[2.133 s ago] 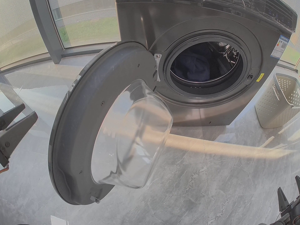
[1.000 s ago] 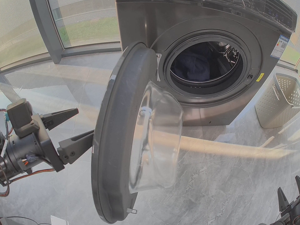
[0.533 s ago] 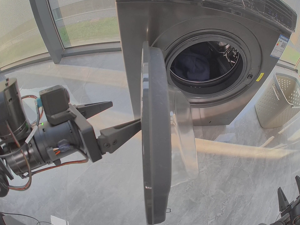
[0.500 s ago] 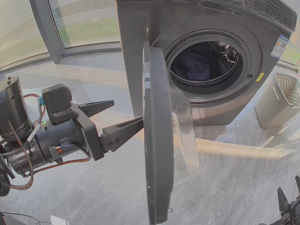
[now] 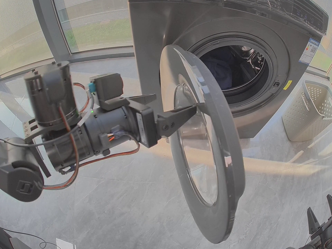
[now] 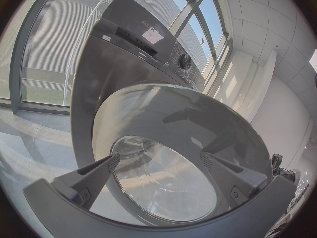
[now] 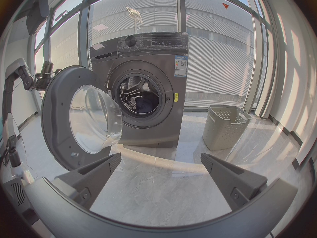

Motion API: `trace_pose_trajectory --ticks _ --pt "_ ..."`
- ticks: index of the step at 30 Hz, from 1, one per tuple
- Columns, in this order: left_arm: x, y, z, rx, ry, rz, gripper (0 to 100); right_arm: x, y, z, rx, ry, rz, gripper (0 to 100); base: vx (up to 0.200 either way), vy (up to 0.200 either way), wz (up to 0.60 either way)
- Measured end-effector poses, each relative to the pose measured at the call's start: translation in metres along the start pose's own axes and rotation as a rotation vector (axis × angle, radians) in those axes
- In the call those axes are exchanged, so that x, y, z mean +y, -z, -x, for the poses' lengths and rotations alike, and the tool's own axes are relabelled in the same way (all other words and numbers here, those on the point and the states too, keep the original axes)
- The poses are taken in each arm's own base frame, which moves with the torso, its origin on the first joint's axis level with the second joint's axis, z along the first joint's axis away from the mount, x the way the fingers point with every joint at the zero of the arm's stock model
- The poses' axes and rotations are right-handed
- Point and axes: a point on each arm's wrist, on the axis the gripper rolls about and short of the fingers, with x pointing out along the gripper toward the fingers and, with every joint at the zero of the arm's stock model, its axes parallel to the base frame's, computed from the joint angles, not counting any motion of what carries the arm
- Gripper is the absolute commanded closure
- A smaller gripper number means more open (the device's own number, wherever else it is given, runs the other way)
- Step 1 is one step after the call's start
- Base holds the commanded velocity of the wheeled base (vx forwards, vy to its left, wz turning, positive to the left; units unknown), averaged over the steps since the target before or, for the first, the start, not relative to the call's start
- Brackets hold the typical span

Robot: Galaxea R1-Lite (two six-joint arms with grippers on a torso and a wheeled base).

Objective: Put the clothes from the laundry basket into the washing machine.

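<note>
Closing step judged in hand: left gripper [image 5: 176, 101], fingers wide, is set w/ one tip against door [image 5: 221, 146] outer face. Clothes [image 5: 221, 73] are seen in washing machine [image 5: 162, 25] drum; laundry basket [image 5: 307, 111] stands beside, apparently empty. Right gripper [image 7: 159, 156] fingers wide. Next: door to be pressed to latch.

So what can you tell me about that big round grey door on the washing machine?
The round dark-grey door is a wide, smooth, plastic-looking ring around a clear window that bulges inward like a bowl. It hangs upright and part-open beside the drum opening of the grey front-loading washing machine, outer face toward the robot. A small latch sits on its inner face. One finger of the open black left gripper appears to touch the outer ring.
</note>
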Motion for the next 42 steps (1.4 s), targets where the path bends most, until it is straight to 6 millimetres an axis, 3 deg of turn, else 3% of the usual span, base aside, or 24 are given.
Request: trace_pose_trajectory --ticks 11,19,23,26,29,33,37,42 --pt "0.003 0.000 -0.054 -0.020 0.007 0.005 0 0.000 0.000 0.000 0.000 0.000 0.000 0 0.000 0.000 0.00" --pt "0.006 -0.017 -0.104 -0.161 -0.101 0.045 0 0.000 0.000 0.000 0.000 0.000 0.000 0 0.000 0.000 0.00" --pt "0.010 -0.013 -0.128 -0.192 -0.179 0.071 0 0.000 0.000 0.000 0.000 0.000 0.000 0 0.000 0.000 0.00" --pt "0.012 -0.005 -0.135 -0.175 -0.190 0.077 0 0.000 0.000 0.000 0.000 0.000 0.000 0 0.000 0.000 0.00" --pt "0.012 0.003 -0.131 -0.129 -0.200 0.080 0 0.000 0.000 0.000 0.000 0.000 0.000 0 0.000 0.000 0.00" --pt "0.009 0.017 -0.110 -0.037 -0.206 0.080 0 0.000 0.000 0.000 0.000 0.000 0.000 0 0.000 0.000 0.00" --pt "0.001 0.024 -0.070 0.042 -0.202 0.078 0 0.000 0.000 0.000 0.000 0.000 0.000 0 0.000 0.000 0.00" --pt "-0.006 0.029 -0.005 0.105 -0.191 0.061 0 0.000 0.000 0.000 0.000 0.000 0.000 0 0.000 0.000 0.00"
